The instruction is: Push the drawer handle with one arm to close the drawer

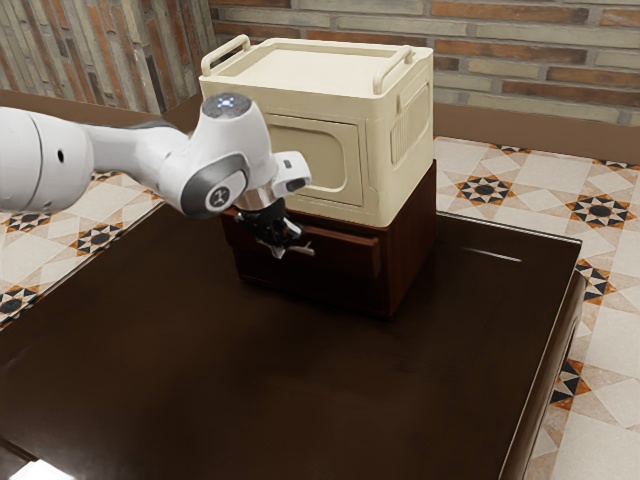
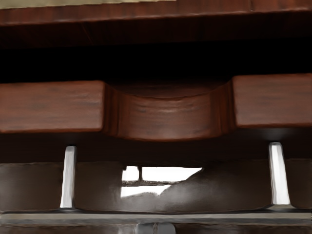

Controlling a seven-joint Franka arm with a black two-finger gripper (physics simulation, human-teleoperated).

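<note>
The dark, glossy counter (image 1: pixel 250 380) lies nearest. Over it the hand (image 1: pixel 278 242) points down at the drawer's handle (image 2: pixel 107 218); I cannot tell whether it is wide or narrow. The handle, a metal bar on two posts, runs along the front of the drawer (image 1: pixel 345 253), which stands partly out of the red-brown cabinet (image 1: pixel 412 245). A cream box (image 1: pixel 390 150) sits on top; patterned floor (image 1: pixel 480 190) and brick wall (image 1: pixel 540 60) lie beyond.

Looks like a room in somebody's home, though I can't pin down which one. There's an orange-and-grey brick wall (image 1: pixel 530 50), brown skirting (image 1: pixel 540 129), a star-patterned tile floor (image 1: pixel 530 185) (kinda fancy, honestly) and a glossy dark bench (image 1: pixel 250 400).
</note>
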